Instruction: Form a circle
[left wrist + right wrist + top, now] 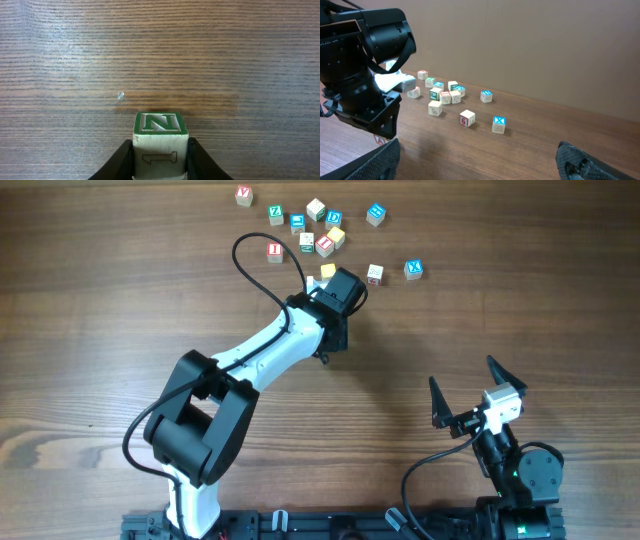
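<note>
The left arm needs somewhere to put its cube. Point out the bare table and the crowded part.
Bare wood lies between the left arm and the right gripper, below the 6 cube and X cube, and across the table's left side. Crowded: the letter-cube cluster just beyond the left gripper, which holds the N cube.

One block (160, 142) sits in the left pincer (160, 157); a cluster of blocks (325, 244) lies just beyond, on the counter (500, 310).
</note>
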